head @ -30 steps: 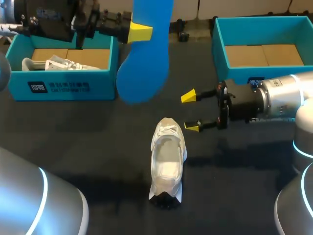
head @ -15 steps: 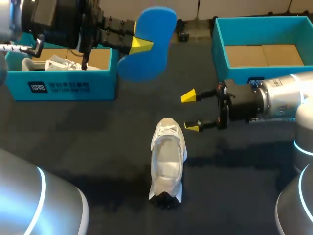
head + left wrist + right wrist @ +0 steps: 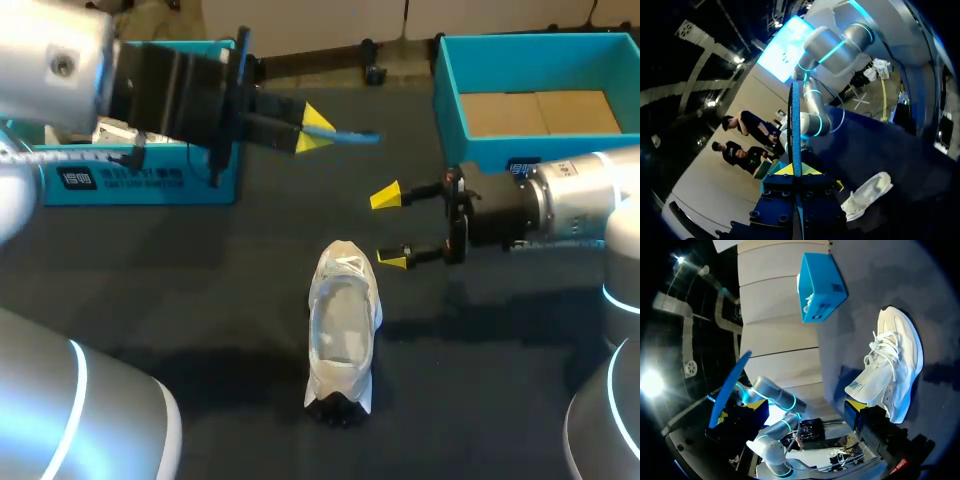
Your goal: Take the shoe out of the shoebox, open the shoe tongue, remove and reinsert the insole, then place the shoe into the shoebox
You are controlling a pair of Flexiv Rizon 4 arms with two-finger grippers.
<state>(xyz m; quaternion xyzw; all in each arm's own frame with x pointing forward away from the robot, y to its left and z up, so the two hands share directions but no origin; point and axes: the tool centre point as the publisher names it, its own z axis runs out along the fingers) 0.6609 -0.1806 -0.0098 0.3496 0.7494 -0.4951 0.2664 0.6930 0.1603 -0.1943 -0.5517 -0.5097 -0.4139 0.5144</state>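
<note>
Insole [image 3: 352,135] turned edge-on — left gripper [image 3: 316,132] lowered, shoe [image 3: 343,330] unmoved

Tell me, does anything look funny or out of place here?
Only the blue insole: it is out of the shoe, pinched in the left claw up above the table. The shoe stands on the table without it. Nothing looks spilled or broken.

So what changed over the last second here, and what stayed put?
The left gripper, shut on the flat blue foam insole throughout, rolled it from broad face showing to edge-on and level, and its arm swung further into the head view. The open right gripper and the white lace-up sneaker stayed put.
</note>
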